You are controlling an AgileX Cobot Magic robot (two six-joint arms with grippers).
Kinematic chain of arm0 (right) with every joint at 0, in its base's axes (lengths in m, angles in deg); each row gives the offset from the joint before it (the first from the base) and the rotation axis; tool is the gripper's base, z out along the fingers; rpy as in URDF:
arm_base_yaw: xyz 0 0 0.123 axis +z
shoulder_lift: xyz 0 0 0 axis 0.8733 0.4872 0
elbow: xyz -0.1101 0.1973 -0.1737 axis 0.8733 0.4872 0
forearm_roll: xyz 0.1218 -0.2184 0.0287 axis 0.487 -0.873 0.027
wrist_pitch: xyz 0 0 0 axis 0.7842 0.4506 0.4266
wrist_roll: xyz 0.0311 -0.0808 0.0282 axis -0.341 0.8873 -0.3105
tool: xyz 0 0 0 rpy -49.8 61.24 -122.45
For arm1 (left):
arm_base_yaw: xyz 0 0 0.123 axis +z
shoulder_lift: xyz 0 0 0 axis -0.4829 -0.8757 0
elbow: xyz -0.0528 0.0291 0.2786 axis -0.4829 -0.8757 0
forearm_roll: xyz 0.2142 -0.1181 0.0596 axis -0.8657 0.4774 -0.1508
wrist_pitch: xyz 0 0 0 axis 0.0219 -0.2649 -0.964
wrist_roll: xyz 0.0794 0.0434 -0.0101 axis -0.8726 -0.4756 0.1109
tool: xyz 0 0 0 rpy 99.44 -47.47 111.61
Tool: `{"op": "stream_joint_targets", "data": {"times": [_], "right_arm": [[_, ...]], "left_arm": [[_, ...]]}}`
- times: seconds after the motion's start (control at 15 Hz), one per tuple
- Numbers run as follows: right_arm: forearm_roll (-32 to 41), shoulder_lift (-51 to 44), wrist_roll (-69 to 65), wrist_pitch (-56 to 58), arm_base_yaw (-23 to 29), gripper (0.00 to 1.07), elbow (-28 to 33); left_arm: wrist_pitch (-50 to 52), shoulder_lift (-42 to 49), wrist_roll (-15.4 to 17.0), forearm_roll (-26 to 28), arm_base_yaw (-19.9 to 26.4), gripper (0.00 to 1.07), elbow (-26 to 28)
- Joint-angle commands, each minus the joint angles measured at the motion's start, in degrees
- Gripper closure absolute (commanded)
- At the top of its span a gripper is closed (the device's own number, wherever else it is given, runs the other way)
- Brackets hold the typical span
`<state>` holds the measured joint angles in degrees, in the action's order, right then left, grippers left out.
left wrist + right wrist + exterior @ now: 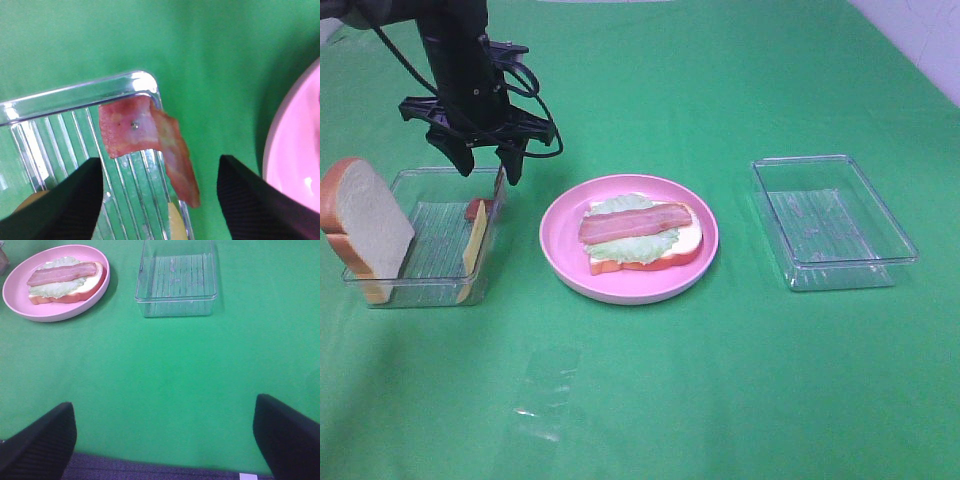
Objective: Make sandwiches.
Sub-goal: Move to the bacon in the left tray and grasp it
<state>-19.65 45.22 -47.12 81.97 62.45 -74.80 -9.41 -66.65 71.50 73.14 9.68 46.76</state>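
Observation:
On the pink plate (549, 240) lies an open sandwich (640, 236): a bread slice topped with lettuce and a bacon strip. The left clear tray (425, 292) holds a second bread slice (365, 225) leaning on its left end and a yellow cheese square (474, 240) standing on edge. Another bacon strip (131, 131) hangs over the tray's far right corner. My left gripper (490, 168) hovers over that corner, its fingers (75, 200) apart on either side of the strip without touching it. My right gripper (164, 401) stands open above bare green cloth.
A second clear tray (820, 225) sits right of the plate with nothing in it; it also shows in the right wrist view as the tray (175, 277) beside the plate (15, 305). Green cloth covers the table.

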Motion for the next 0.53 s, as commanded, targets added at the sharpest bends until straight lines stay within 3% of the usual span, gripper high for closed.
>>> {"op": "stream_joint_targets", "data": {"times": [0.07,0.2,0.53], "right_arm": [[0.17,-1.83,0.80,-0.17,-0.34,0.16,0.06],[0.17,-1.83,0.80,-0.17,-0.34,0.16,0.06],[0.17,-1.83,0.80,-0.17,-0.34,0.16,0.06]], "left_arm": [[-0.34,-0.11,0.40,0.29,-0.34,0.78,0.11],[-0.17,-0.11,0.40,0.52,-0.34,1.07,0.11],[-1.78,0.86,0.40,0.86,-0.34,1.07,0.11]]}}
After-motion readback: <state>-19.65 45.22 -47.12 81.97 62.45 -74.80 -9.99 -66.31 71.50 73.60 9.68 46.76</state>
